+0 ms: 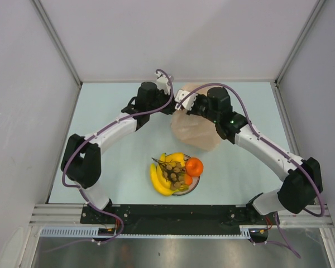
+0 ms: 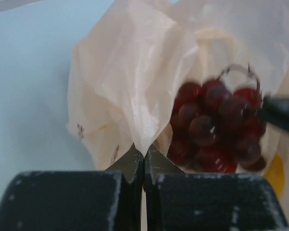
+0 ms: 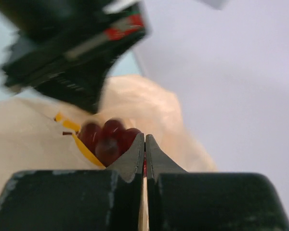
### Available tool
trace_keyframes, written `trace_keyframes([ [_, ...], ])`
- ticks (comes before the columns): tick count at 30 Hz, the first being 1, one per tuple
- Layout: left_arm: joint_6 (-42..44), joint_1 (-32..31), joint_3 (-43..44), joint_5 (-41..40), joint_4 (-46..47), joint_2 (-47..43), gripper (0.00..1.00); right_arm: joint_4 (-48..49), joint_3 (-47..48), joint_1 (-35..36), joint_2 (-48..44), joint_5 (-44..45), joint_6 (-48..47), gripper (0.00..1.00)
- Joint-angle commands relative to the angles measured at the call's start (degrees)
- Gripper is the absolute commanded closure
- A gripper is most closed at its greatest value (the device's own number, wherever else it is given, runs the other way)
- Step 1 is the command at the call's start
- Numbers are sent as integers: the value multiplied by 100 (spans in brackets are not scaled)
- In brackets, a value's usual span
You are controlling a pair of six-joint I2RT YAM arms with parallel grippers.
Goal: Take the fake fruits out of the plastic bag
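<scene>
The pale-orange plastic bag point(image 1: 194, 127) lies at the far middle of the table. My left gripper point(image 1: 172, 106) is shut on a fold of the bag's film point(image 2: 135, 82) at its mouth. A dark red-purple grape bunch point(image 2: 214, 125) sits in the open mouth. My right gripper point(image 1: 186, 105) is shut on that bunch point(image 3: 106, 137), with red showing between its fingertips; one of its fingers point(image 2: 282, 114) reaches the bunch from the right in the left wrist view. A banana bunch point(image 1: 158, 180), an orange point(image 1: 194, 166), brownish grapes point(image 1: 176, 170) and a yellow piece point(image 1: 177, 158) lie on the plate.
The small round plate point(image 1: 191, 187) stands near the front middle, between the arms. Grey walls close in the table at the back and both sides. The left wrist's dark body point(image 3: 72, 48) hangs just above the bag in the right wrist view.
</scene>
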Motion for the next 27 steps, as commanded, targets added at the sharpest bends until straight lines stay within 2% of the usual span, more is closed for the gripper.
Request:
trace_keyframes([
  [1, 131, -13, 379, -259, -8, -329, 100, 2137, 242, -131, 194, 179, -99, 100],
  [6, 395, 101, 1221, -804, -377, -461, 100, 2491, 1258, -96, 634, 126, 57, 100],
  [9, 553, 163, 1547, -1085, -527, -514, 100, 1966, 2102, -79, 872, 108, 610, 100],
  [12, 667, 181, 1566, -1348, -624, -575, 100, 1333, 2440, -70, 917, 12, 1120, 100],
  [17, 720, 216, 1014, -1727, -686, -769, 100, 612, 1510, 97, 172, -243, 1130, 100],
  [27, 659, 269, 169, -1482, -554, -1059, 100, -1227, 490, 1028, -1007, -569, 1578, 100],
])
